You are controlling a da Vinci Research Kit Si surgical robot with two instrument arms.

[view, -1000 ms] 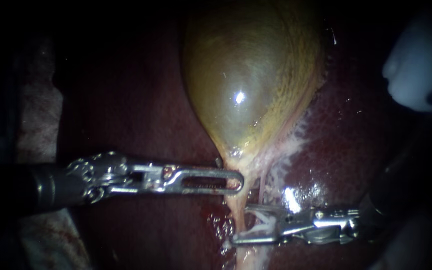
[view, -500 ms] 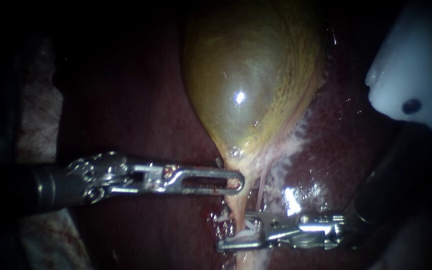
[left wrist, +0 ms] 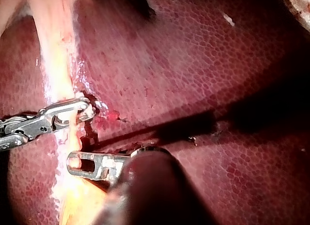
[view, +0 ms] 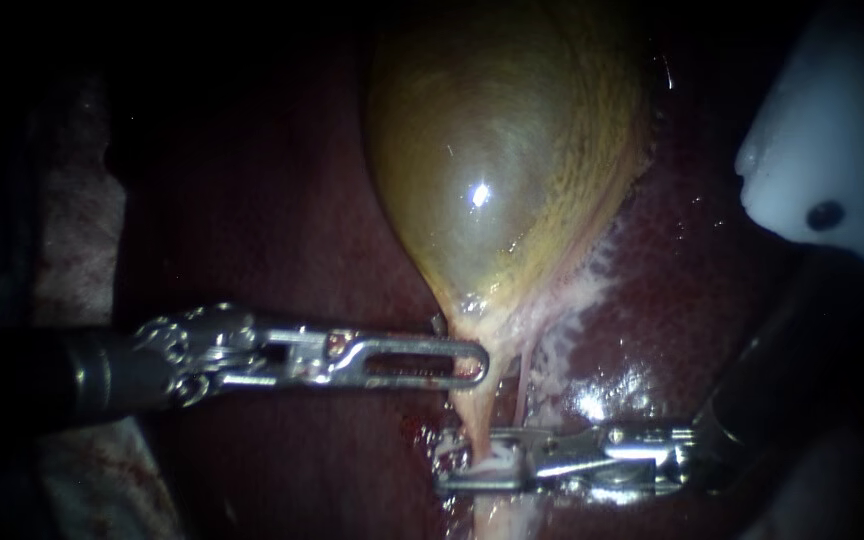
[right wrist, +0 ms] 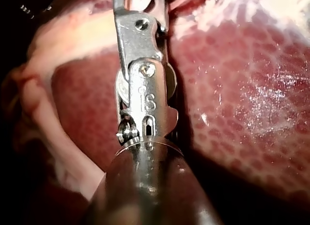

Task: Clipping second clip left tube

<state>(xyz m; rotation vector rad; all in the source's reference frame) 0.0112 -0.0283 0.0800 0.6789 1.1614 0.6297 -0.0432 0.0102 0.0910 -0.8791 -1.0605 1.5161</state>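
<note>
The yellow-green gallbladder (view: 492, 170) tapers down into a pale left tube (view: 474, 412). A thin pink right tube (view: 523, 385) runs beside it. My left instrument (view: 477, 362) comes in level, its slotted jaws shut on the gallbladder's neck. Below it my right instrument (view: 457, 462) reaches across from the right. Its jaws straddle the left tube and hold a white clip (view: 492, 462) around it, with a narrow gap between them. In the left wrist view my left instrument (left wrist: 77, 162) and my right instrument (left wrist: 85, 109) both lie across the same pale tube (left wrist: 55, 65).
Dark red liver (view: 282, 220) surrounds the gallbladder, with a small bloody patch (left wrist: 106, 119) beside the tube. A white plastic part (view: 832, 130) juts in at the upper right. Pale cloth (view: 77, 230) lies at the far left.
My right instrument slid left until its jaws crossed the left tube, and they have narrowed on the clip. The white part shifted left. My left instrument held still.
</note>
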